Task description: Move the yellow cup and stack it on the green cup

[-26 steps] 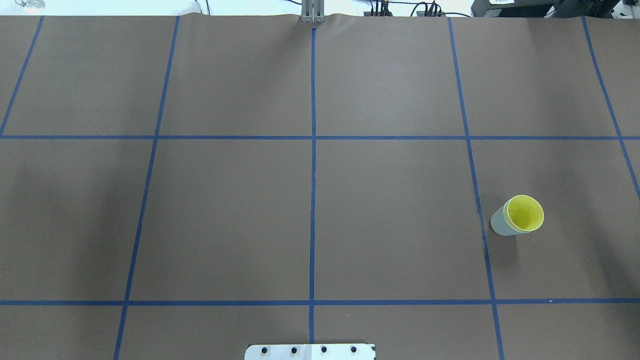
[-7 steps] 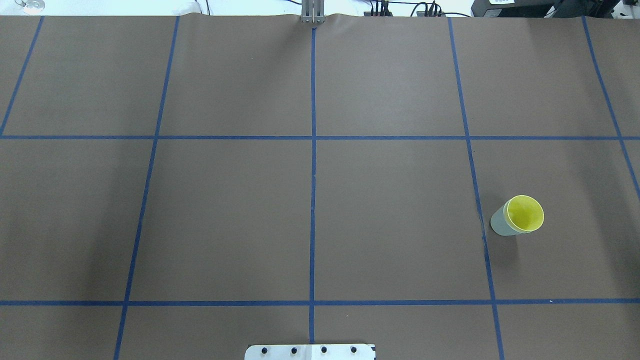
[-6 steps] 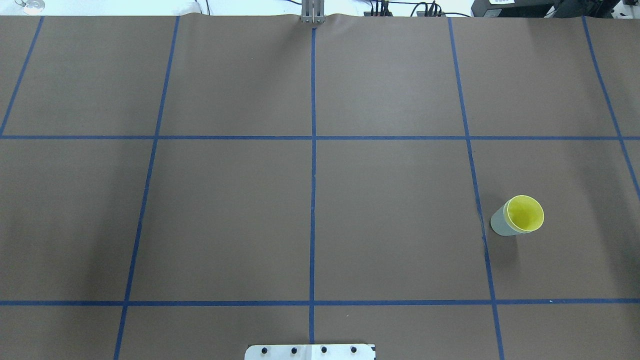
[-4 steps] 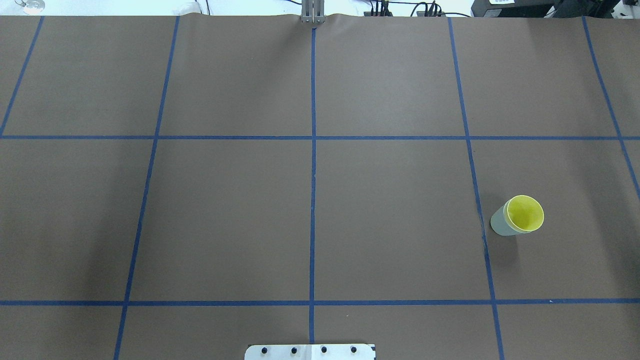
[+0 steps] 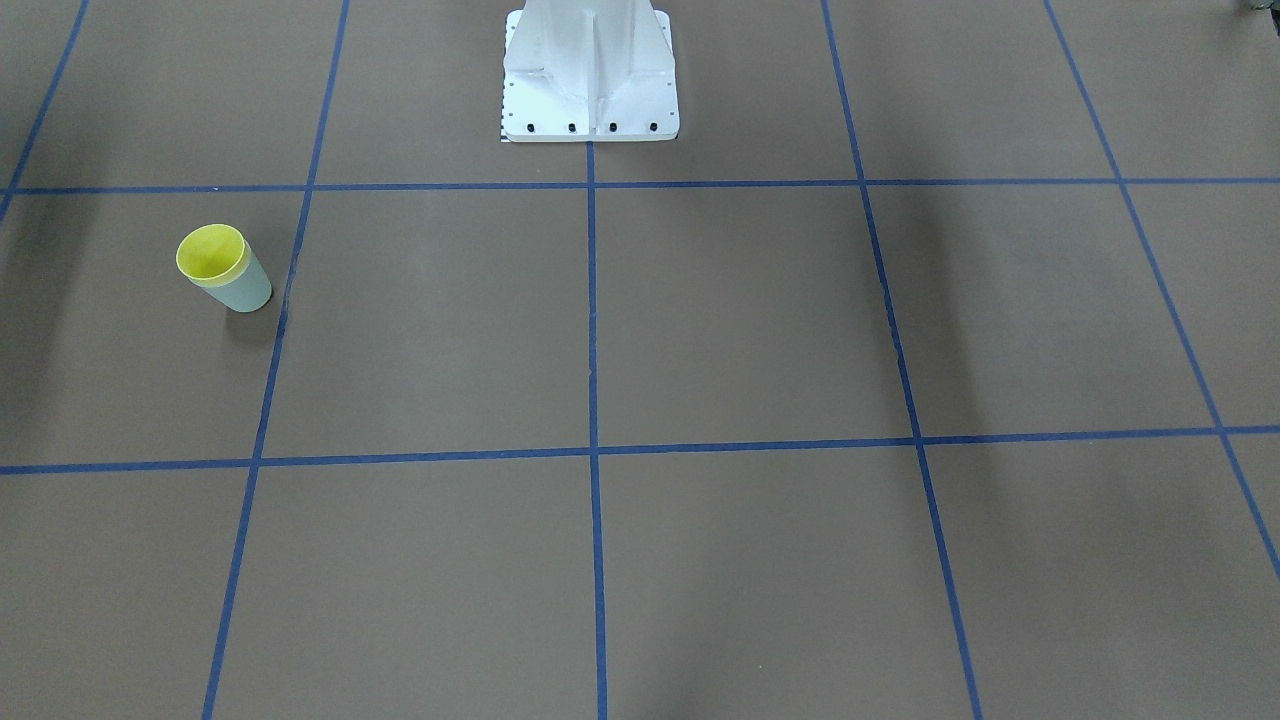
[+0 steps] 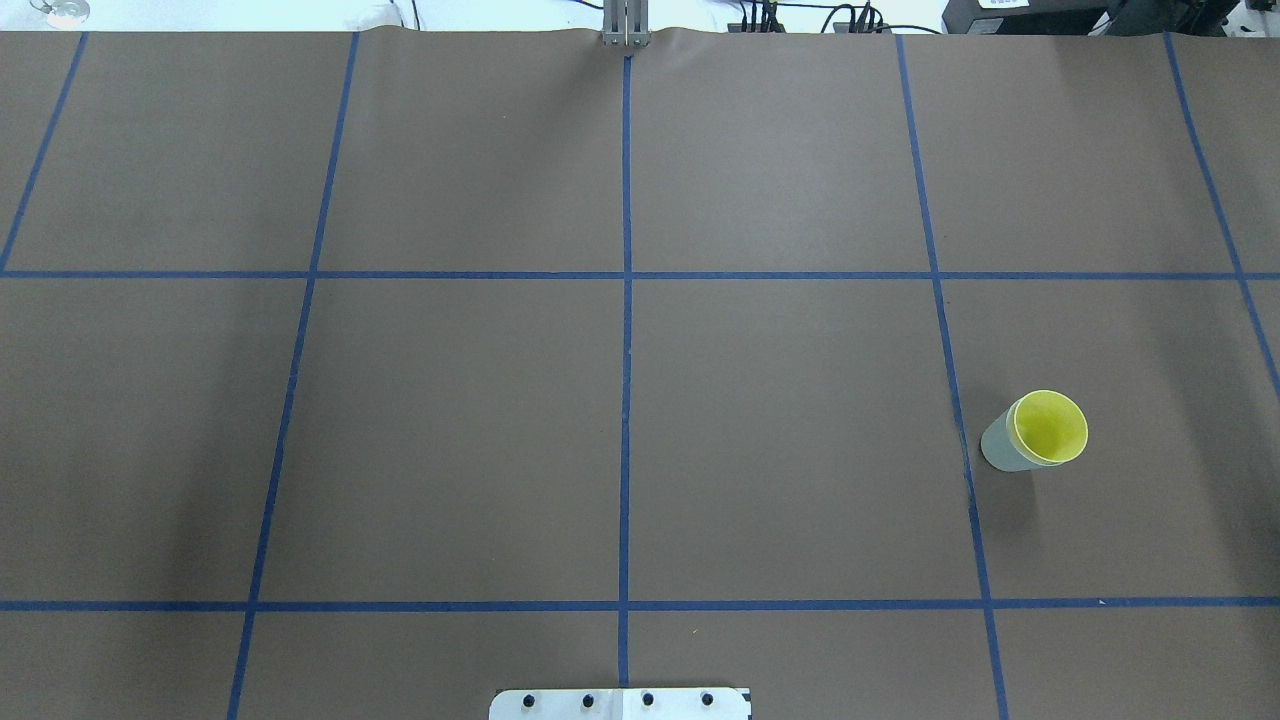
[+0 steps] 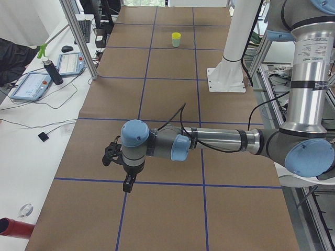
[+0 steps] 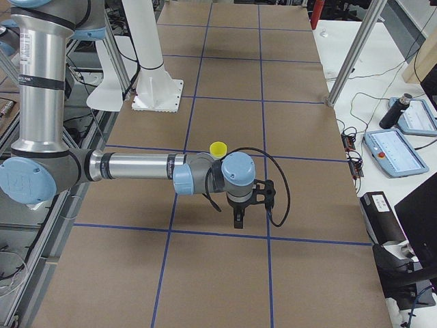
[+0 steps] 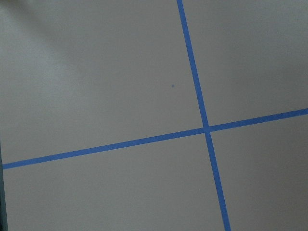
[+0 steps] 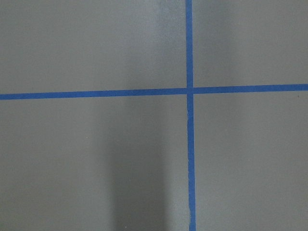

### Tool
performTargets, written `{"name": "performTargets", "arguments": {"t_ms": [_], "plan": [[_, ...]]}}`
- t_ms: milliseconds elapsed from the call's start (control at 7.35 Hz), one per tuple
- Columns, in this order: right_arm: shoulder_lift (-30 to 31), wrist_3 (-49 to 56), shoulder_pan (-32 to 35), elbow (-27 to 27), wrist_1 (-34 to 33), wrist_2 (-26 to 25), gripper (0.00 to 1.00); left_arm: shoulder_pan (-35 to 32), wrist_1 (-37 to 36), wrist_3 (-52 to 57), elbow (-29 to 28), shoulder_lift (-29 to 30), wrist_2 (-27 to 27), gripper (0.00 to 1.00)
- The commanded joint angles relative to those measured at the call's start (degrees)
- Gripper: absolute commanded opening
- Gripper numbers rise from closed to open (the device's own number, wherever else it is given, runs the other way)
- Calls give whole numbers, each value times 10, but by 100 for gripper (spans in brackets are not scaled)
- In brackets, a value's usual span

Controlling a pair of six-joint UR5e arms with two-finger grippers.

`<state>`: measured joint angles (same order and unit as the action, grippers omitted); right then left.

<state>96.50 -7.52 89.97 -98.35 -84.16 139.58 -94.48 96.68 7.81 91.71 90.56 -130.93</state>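
Note:
The yellow cup (image 6: pixel 1050 428) sits nested inside the green cup (image 6: pixel 998 450), upright on the right half of the table; only its rim and inside show. The front view has the same pair at its left: yellow cup (image 5: pixel 210 252), green cup (image 5: pixel 246 292). Neither gripper is near them. My left gripper (image 7: pixel 127 185) shows only in the exterior left view, hanging over the table's left end, and I cannot tell its state. My right gripper (image 8: pixel 237 220) shows only in the exterior right view, over the right end near the cups, state also unclear. Both wrist views show only brown paper and blue tape.
The white base plate (image 5: pixel 590 80) stands at the table's robot side. Blue tape lines (image 6: pixel 626 330) divide the brown table cover into squares. A side bench with tablets (image 7: pixel 31 85) and a bottle (image 7: pixel 53 71) runs along the far edge, with aluminium posts (image 7: pixel 78 36).

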Motion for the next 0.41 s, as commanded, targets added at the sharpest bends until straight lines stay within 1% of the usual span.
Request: {"name": "performTargets", "arguments": {"t_ms": [0,272], "plan": [[2,0,1,0,-3,-2,100,0,0,1,1,0,-1,100],[4,0,2,0,-1,-1,100,0,1,3,3,0,-2,100]]}}
